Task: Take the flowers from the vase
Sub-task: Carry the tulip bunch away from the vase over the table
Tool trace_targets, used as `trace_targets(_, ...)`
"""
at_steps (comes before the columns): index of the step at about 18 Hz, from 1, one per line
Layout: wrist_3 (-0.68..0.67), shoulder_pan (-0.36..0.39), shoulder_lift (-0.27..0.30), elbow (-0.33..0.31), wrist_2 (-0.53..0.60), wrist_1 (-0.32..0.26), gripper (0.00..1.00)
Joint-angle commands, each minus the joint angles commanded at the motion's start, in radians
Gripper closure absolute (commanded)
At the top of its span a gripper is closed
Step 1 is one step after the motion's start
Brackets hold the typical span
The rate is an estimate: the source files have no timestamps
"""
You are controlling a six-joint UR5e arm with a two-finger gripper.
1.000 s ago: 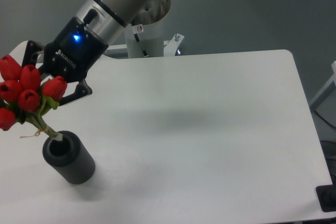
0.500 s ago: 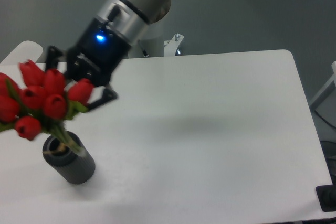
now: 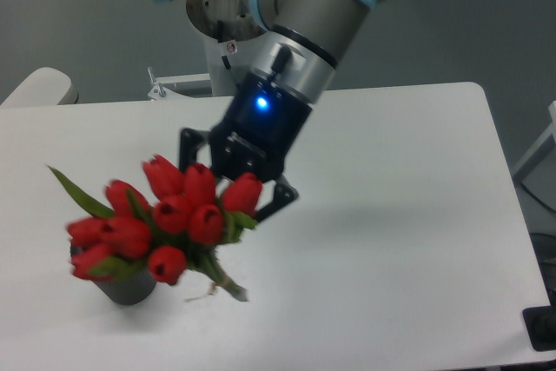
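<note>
The flowers (image 3: 165,228) are up and out: red tulip buds fanned wide, the tied stem ends dangling free in the air to the right of the vase (image 3: 126,286), clear of its hole. One long green leaf sticks out to the upper left of the bunch. The buds hang in front of the vase from this angle and hide most of it; only its dark lower body shows beneath them, standing on the white desk (image 3: 391,215).

The gripper (image 3: 236,187) sits just above and to the right of the vase, its dark fingers around the bunch behind the buds. It is gripping the flowers, though the contact itself is hidden behind the blooms.

By the look of it, the lift is done, and carrying the bunch to the right is the step in hand. The next move calls for carrying the bunch further right and away from the vase without brushing it.

The arm reaches down from above the vase, on its right, wrist angled toward the lower left, a blue light glowing on the gripper body. The robot's base stands behind the desk's far edge.
</note>
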Motion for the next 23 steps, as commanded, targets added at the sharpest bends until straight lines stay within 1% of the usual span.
trace_targets(3, 0.084, 0.0, 0.005, 0.006, 0.1, -0.058, 0.64)
trace_targets(6, 0.172, 0.0, 0.008, 0.018, 0.17, -0.155, 0.64)
trace_targets(7, 0.196, 0.0, 0.008, 0.02, 0.181, -0.169, 0.64)
trace_targets(10, 0.244, 0.002, 0.003, 0.018, 0.204, -0.175, 0.64)
trace_targets(12, 0.317, 0.003, 0.0, 0.014, 0.238, -0.175, 0.64)
trace_targets(13, 0.354, 0.003, -0.002, 0.011, 0.268, -0.184, 0.64)
trace_targets(17, 0.508, -0.003, -0.003, 0.032, 0.411, -0.284, 0.64)
trace_targets(19, 0.551, -0.005, -0.005, 0.047, 0.45, -0.328, 0.64)
trace_targets(21, 0.554, -0.003, -0.011, 0.063, 0.451, -0.344, 0.64)
trace_targets(23, 0.559, -0.002, -0.009, 0.063, 0.453, -0.353, 0.64)
